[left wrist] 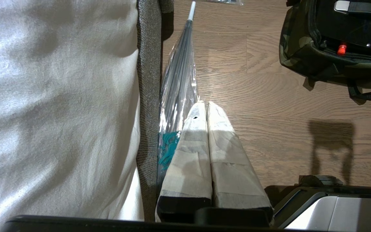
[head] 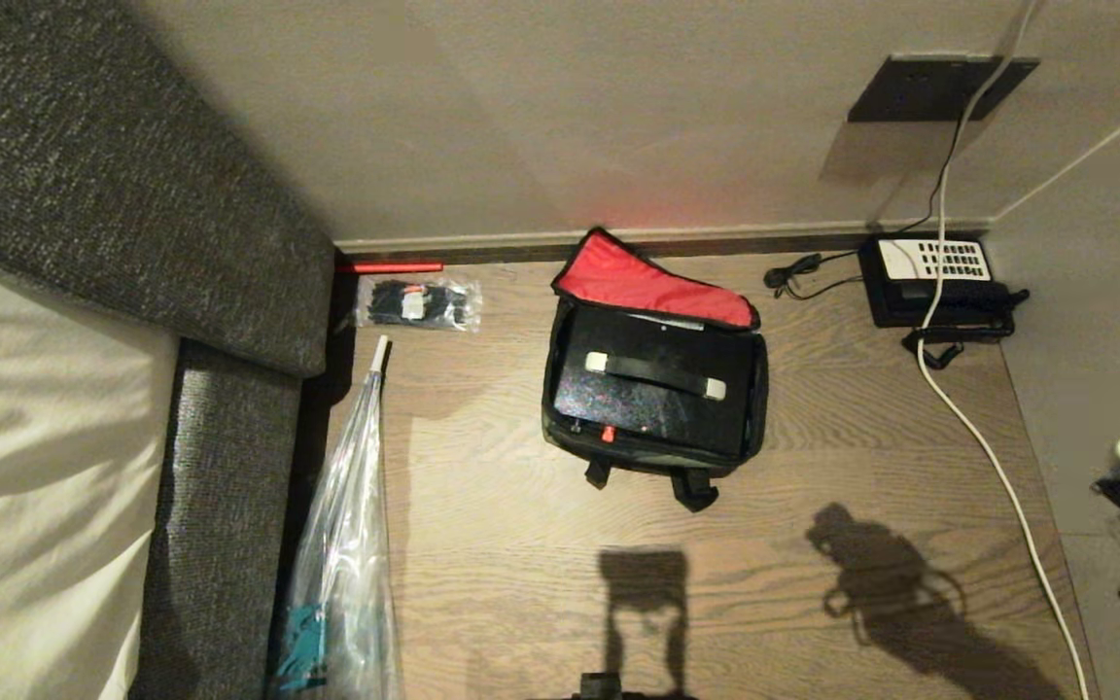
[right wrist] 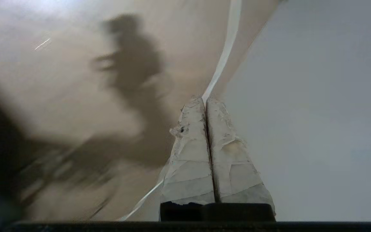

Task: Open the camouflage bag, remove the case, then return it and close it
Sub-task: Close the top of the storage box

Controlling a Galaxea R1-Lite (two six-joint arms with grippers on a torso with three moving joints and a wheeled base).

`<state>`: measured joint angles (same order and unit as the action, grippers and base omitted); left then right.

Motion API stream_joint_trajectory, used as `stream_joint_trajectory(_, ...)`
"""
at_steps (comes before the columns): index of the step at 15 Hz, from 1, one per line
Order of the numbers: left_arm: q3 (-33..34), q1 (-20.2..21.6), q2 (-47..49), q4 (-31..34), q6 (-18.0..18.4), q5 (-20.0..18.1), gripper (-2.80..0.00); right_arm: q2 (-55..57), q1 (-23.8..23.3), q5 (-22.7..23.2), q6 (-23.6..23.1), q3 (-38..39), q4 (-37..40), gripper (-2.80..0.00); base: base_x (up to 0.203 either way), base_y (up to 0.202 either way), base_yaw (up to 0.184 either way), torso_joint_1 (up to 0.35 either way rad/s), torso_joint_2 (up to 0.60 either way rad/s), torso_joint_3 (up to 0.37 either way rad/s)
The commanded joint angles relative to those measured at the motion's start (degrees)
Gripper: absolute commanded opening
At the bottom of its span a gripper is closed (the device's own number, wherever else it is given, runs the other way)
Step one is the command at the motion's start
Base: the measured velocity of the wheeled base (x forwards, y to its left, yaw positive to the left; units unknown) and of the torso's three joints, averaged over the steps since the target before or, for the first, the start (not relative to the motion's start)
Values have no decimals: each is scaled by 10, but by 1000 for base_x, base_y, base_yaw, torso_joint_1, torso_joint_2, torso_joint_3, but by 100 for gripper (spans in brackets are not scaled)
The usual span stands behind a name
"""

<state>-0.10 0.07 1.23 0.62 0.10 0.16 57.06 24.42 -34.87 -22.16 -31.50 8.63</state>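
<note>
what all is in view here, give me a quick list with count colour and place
camouflage bag: one, green camouflage with red lid lining, mid floor, lid open
case: one, black, lying inside the bag
telephone: one, black with white keypad, floor by the far wall, right of the bag
white cable: one, running from the wall down across the floor, right
clear packet: one, holding black items, floor left of the bag
plastic-sleeved umbrella: one, clear wrap, against the sofa
sofa: one, grey, left, with a white sheet
left gripper: one, pale taped fingers shut, empty, over the floor beside the sofa
right gripper: one, pale taped fingers shut, empty
</note>
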Motion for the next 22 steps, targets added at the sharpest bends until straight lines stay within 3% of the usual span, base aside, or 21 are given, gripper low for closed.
stream_joint_trajectory(1, 0, 0, -2, 0, 0, 0, -280, -83, -2, 36, 54, -10, 171, -280, 0, 0, 0, 0, 0, 0)
stream_joint_trajectory(5, 0, 0, -1, 0, 0, 0, -280, -107, -35, 60, 77, -62, 333, -280, 0, 0, 0, 0, 0, 0)
stream_joint_trajectory(8, 0, 0, -2, 0, 0, 0, -280, -123, -43, 137, 150, -88, 457, -280, 0, 0, 0, 0, 0, 0)
stream_joint_trajectory(13, 0, 1, -2, 0, 0, 0, -280, -179, -47, 150, 156, -70, 569, -280, 0, 0, 0, 0, 0, 0)
stream_joint_trajectory(17, 0, 0, -3, 0, 0, 0, -280, -180, -47, 165, 158, -94, 573, -280, 0, 0, 0, 0, 0, 0)
stream_joint_trajectory(18, 0, 0, -11, 0, -1, 0, -280, -180, -49, 192, 162, -98, 567, -280, 0, 0, 0, 0, 0, 0)
stream_joint_trajectory(20, 0, 0, -13, 0, -1, 0, -280, -169, -66, 326, 215, -116, 529, -280, 0, 0, 0, 0, 0, 0)
stream_joint_trajectory(21, 0, 0, -13, 0, -1, 0, -280, -160, -71, 406, 276, -127, 484, -280, 0, 0, 0, 0, 0, 0)
stream_joint_trajectory(22, 0, 0, -13, 0, -1, 0, -280, -145, -75, 454, 380, -140, 420, -280, 0, 0, 0, 0, 0, 0)
